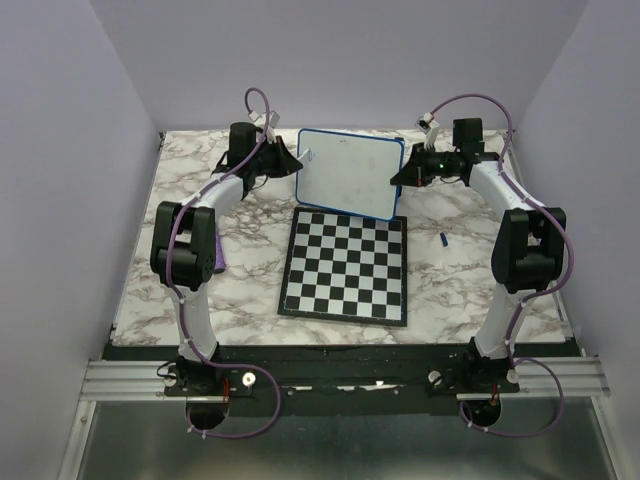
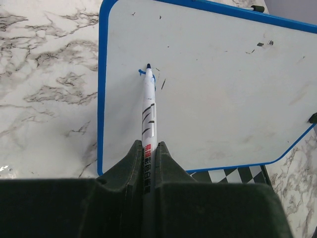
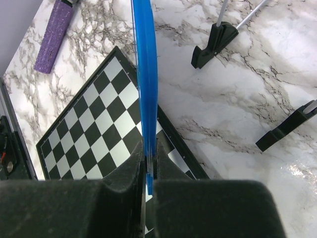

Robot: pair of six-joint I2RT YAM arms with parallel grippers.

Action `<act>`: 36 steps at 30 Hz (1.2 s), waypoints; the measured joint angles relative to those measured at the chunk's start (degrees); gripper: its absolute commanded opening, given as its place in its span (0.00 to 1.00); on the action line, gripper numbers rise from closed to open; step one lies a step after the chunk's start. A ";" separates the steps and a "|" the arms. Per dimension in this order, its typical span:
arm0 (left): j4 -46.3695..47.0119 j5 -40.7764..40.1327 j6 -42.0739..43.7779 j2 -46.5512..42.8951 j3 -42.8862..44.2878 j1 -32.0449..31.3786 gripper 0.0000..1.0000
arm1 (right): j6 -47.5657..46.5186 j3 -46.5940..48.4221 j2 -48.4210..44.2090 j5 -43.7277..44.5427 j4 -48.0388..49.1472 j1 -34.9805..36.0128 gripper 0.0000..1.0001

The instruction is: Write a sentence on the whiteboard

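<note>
Whiteboard (image 1: pixel 350 175), a small white rectangle with a thin blue rim and rounded corners, stands tilted at the far middle of the table, its near edge over the far edge of the black-and-white checkered chessboard (image 1: pixel 345 265). Near its left rim sits a short blue stroke (image 2: pixel 142 73); no words can be read. The tip of a white marker pen with black and red print (image 2: pixel 148 111) touches the board at that stroke. The left gripper (image 2: pixel 148 148) is clamped on the pen's barrel. The right gripper (image 3: pixel 148 161) pinches the board's blue right rim between its dark fingers. A purple cylinder (image 3: pixel 54 34) lies on the grey-veined marble tabletop (image 1: pixel 240 270) beyond the chessboard's left side.
</note>
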 measured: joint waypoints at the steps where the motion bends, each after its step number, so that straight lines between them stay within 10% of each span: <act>1: 0.00 -0.02 0.00 0.17 0.33 0.00 0.00 | 0.00 0.00 0.00 0.00 0.00 0.00 0.00; 36: -0.28 0.57 -0.37 -0.79 -7.91 0.42 0.00 | 0.33 0.00 0.37 0.02 -0.24 -0.42 0.00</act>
